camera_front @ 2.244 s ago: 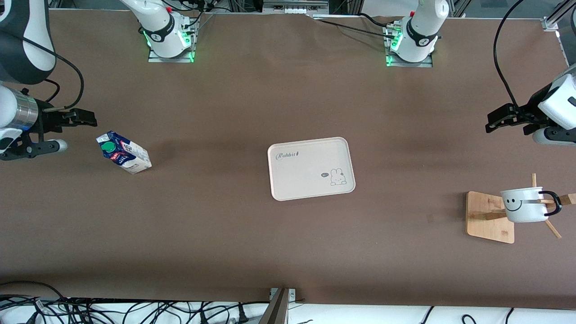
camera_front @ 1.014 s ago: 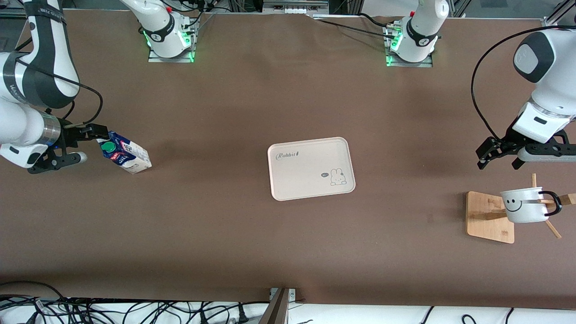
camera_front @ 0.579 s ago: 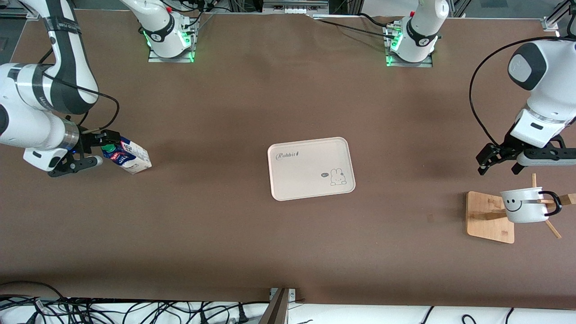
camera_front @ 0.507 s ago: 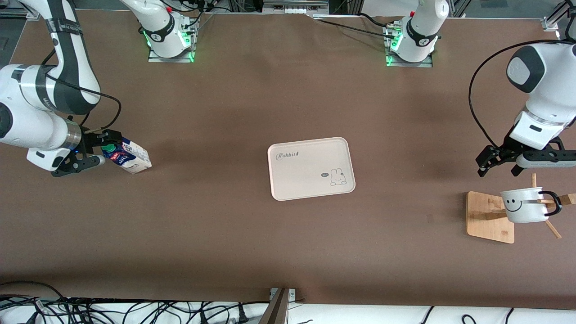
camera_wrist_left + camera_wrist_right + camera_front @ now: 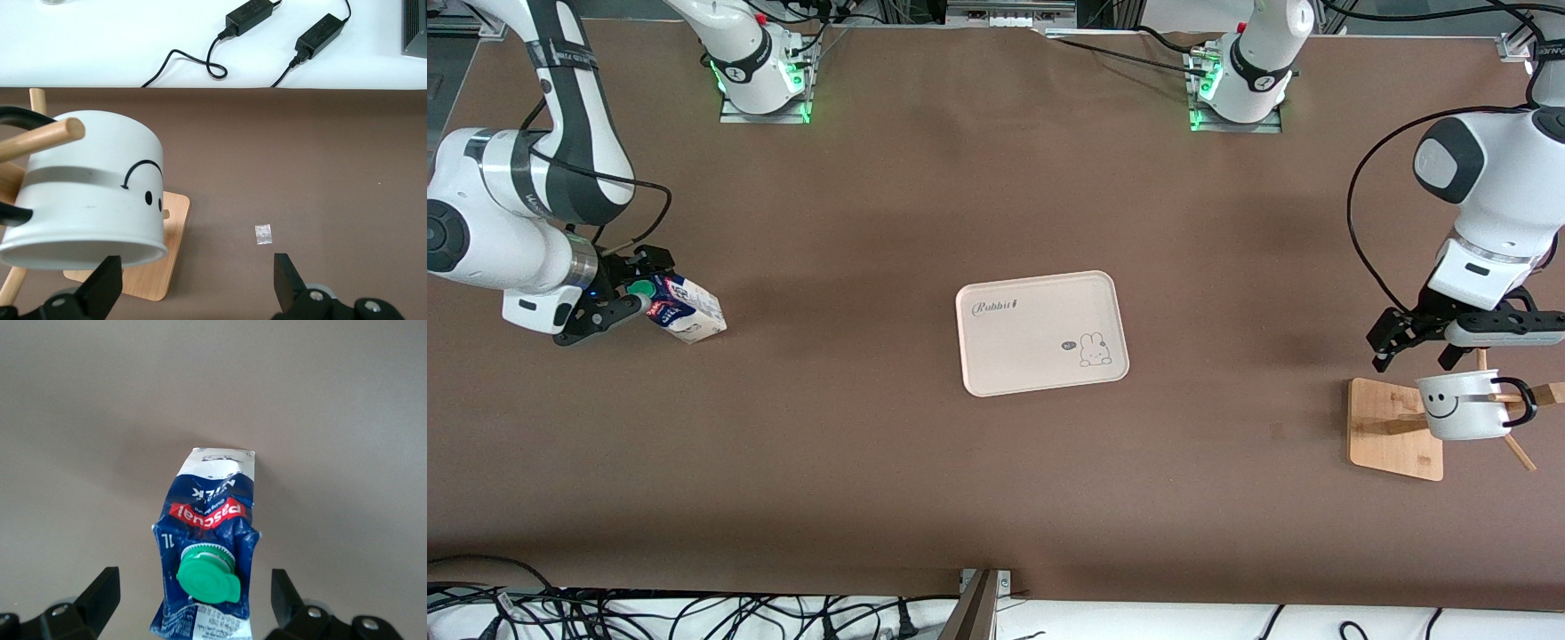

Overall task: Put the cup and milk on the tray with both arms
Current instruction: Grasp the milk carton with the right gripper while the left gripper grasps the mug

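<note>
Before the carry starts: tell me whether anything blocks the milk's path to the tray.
Nothing visible does. Bare table lies between the milk and the tray; the open right gripper brackets the carton's cap end.

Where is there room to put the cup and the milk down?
The tray is bare, with wide bare table around it. It is crowded at the ends: the right pincer straddles the milk, and the left pincer hangs over the cup on its wooden rack.
</note>
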Controlling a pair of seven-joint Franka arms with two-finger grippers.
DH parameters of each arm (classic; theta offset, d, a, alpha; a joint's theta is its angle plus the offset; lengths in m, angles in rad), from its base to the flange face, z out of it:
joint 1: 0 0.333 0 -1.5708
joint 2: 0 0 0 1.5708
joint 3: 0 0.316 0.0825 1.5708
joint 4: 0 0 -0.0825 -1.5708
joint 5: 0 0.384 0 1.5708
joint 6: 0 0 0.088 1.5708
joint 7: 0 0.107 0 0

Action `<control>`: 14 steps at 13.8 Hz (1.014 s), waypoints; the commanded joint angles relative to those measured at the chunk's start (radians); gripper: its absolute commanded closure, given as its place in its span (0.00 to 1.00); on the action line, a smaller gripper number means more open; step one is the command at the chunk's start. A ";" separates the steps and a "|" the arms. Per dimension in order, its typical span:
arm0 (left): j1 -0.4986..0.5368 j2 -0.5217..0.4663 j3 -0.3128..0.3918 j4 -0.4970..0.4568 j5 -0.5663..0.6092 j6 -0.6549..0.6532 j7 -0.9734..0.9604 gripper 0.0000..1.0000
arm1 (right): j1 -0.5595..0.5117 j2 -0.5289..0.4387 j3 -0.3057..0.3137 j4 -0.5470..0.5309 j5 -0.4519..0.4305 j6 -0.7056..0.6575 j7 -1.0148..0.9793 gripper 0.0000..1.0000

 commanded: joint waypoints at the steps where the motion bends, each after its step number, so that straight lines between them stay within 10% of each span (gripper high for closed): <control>1: -0.007 0.024 0.014 0.002 0.027 0.055 0.006 0.00 | -0.001 -0.031 -0.001 -0.036 -0.021 0.014 -0.051 0.00; 14: -0.007 0.050 0.039 0.002 0.096 0.125 0.004 0.10 | -0.038 -0.017 -0.007 -0.061 -0.013 0.040 -0.036 0.00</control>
